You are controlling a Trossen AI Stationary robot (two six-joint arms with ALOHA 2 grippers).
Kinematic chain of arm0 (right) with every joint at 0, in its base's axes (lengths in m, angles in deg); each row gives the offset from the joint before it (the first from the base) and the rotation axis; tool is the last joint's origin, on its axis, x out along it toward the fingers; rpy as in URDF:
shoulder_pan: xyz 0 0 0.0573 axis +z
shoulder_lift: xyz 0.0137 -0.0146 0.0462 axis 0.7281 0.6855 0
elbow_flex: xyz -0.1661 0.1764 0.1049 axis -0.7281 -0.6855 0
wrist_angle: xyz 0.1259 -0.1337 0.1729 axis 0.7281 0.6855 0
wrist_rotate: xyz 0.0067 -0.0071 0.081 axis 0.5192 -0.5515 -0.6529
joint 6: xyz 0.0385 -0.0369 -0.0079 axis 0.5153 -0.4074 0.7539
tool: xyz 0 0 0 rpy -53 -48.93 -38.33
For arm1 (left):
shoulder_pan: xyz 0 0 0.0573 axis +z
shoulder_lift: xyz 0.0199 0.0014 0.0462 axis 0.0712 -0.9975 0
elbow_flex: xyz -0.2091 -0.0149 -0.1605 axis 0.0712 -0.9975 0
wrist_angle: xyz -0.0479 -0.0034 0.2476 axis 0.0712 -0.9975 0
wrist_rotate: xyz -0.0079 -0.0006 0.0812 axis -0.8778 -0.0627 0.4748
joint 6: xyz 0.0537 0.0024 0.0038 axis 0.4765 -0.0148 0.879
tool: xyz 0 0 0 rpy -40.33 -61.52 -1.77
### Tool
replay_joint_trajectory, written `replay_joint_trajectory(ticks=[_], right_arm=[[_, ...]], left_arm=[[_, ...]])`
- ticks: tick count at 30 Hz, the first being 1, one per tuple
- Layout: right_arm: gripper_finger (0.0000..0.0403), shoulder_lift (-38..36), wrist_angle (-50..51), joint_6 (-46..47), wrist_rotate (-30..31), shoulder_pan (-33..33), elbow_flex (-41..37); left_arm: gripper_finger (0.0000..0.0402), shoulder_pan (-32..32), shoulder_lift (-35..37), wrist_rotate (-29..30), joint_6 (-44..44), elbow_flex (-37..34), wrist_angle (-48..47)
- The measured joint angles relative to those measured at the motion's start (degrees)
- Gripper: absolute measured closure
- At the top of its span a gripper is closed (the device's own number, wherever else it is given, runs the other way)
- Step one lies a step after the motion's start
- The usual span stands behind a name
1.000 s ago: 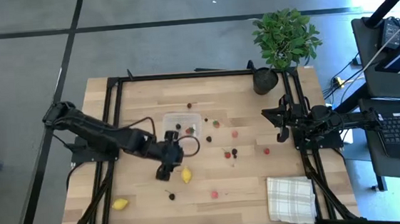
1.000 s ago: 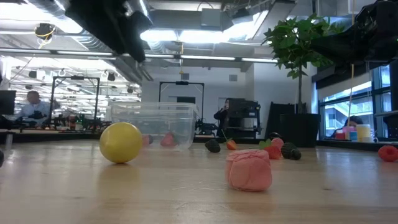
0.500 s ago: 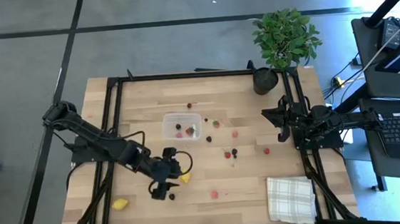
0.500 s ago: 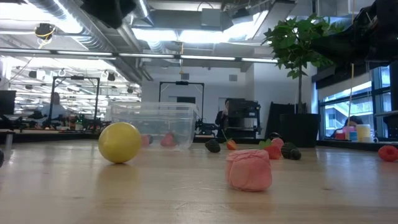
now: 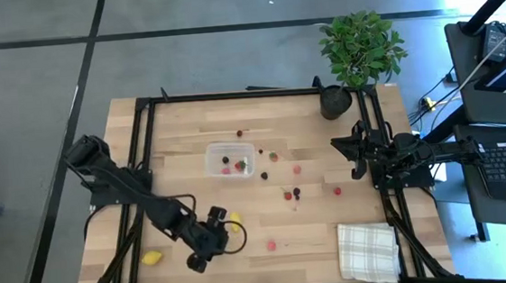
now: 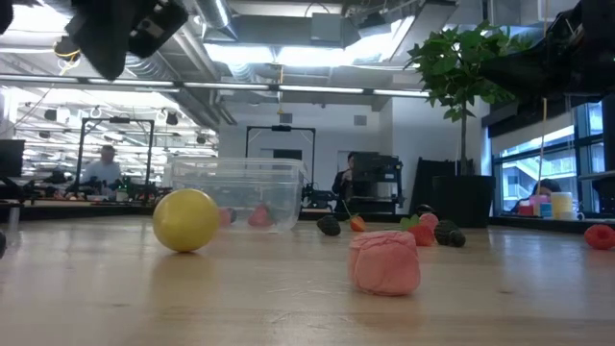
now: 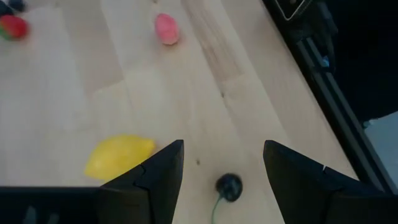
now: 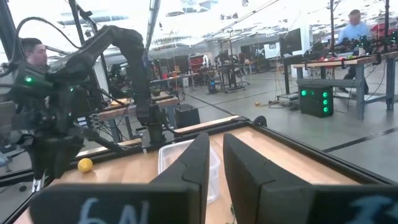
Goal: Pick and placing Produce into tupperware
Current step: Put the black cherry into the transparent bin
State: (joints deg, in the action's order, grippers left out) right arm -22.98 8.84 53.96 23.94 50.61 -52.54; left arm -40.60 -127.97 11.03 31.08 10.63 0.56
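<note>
holding only a few berries, tupperware [image 5: 231, 158] sits mid-counter [image 5: 315, 245]; most produce remains outside it: one lemon [image 5: 235, 221] toward the counter's front from the tub, a dark berry [image 7: 229, 185] beneath the left claw [image 7: 222, 165], spread wide and empty. right claw [image 5: 357, 169], pinched closed, waits well right of the tub.

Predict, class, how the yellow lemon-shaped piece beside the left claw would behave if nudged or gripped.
The lemon looks round from table height, so it would probably roll. Its smooth skin may slip between the left claw fingers. It holds its shape, so it seems stiff.
</note>
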Motion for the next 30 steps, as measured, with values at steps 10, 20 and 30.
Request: replay_joint_trajectory(ticks=[10,20,30], right_arm=[[0.0352,0.00,0.43,-0.03,0.00,-0.02,0.01],[0.0352,0.00,2.94,1.62,0.00,-0.02,0.02],[0.0352,0.00,3.04,1.66,-0.01,-0.02,0.01]], left_arm=[[0.0189,-1.58,-8.73,0.12,-0.17,0.02,1.19],[0.0189,-1.58,-12.37,-1.93,-3.47,0.00,-1.82],[0.0189,-1.58,-12.50,-0.21,-3.05,-0.02,-3.09]])
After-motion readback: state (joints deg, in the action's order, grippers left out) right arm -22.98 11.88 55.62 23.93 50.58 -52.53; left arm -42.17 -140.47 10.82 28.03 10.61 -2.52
